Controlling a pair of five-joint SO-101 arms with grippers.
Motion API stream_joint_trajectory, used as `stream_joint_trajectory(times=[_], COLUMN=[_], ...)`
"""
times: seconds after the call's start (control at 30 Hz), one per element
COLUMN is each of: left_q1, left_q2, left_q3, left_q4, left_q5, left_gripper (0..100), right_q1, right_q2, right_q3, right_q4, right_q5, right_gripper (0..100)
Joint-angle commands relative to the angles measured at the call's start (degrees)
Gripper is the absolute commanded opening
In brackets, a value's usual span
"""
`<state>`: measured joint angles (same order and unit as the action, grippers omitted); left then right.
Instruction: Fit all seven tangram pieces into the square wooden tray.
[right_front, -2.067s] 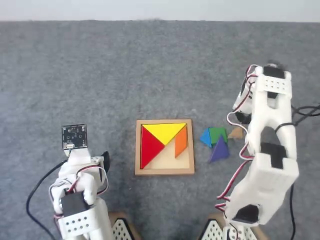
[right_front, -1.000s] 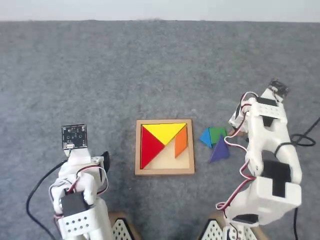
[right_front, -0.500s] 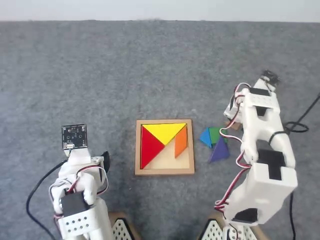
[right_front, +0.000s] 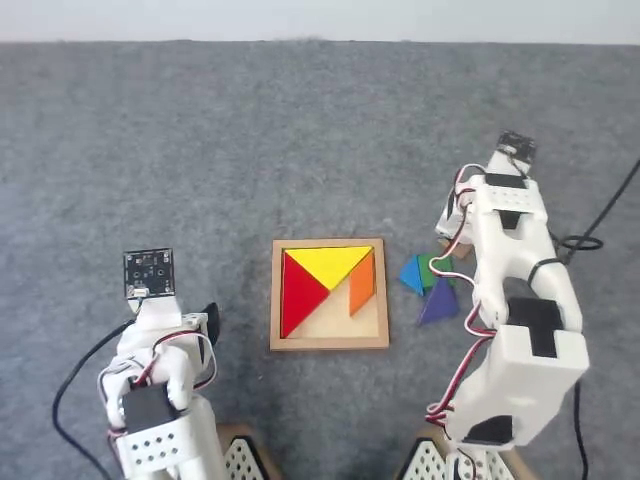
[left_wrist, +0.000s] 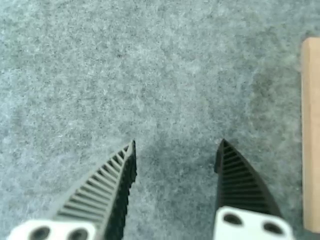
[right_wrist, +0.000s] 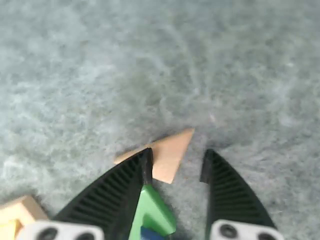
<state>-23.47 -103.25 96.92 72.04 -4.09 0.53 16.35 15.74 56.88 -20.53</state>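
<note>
The left gripper (left_wrist: 177, 150) hangs low over the grey carpet (right_front: 200, 150), just left of the tray, its jaws spread and holding nothing.

The square wooden tray (right_front: 329, 343) lies flat at the middle of the table, pale wood with a raised rim. 3 of the 7 pieces sit in it: a large red triangle (right_front: 300, 293) along its left side, a large yellow triangle (right_front: 328, 263) along its far edge, and an orange parallelogram (right_front: 362, 283) by its right wall. The near right part of its floor is bare.

4 pieces wait on the carpet just right of the tray: a blue triangle (right_front: 410, 275), a green piece (right_front: 433, 267) and a purple triangle (right_front: 438, 302) clustered together, with a small plain-wood triangle (right_wrist: 167, 152) just beyond them.

The right gripper (right_wrist: 177, 160) is over that wooden triangle with jaws spread, 1 tip at its edge, not yet gripping it. The task looks a little under half done.
</note>
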Motion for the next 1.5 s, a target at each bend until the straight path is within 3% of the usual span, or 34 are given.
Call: stream_joint_trajectory(times=[0.0, 0.13, 0.53, 0.63, 0.93, 1.13, 1.47], left_q1=[-0.3, -0.3, -0.3, -0.3, -0.3, -0.3, -0.3], left_q2=[-0.9, -0.9, -0.9, -0.9, -0.9, -0.9, -0.9], left_q3=[-0.5, -0.5, -0.5, -0.5, -0.5, -0.5, -0.5], left_q4=[0.3, 0.3, 0.3, 0.3, 0.3, 0.3, 0.3], left_q5=[0.5, 0.5, 0.5, 0.5, 0.5, 0.5, 0.5], left_gripper=[24, 24, 24, 24, 24, 24, 24], right_q1=[-2.6, -2.9, -9.4, -6.9, -1.3, -1.3, 3.7], right_q2=[-0.4, -2.5, -4.7, -1.1, 9.0, 8.5, 4.5], right_q3=[-1.7, -3.4, -3.4, -3.7, -11.7, -12.0, -11.8], right_q4=[2.2, 3.6, 0.4, -1.1, 5.1, 6.2, 8.2], right_q5=[1.6, -3.5, -4.6, -8.6, -8.1, -7.8, -5.8], right_gripper=[21.3, 21.2, 21.2, 18.8, 16.1, 5.4, 0.5])
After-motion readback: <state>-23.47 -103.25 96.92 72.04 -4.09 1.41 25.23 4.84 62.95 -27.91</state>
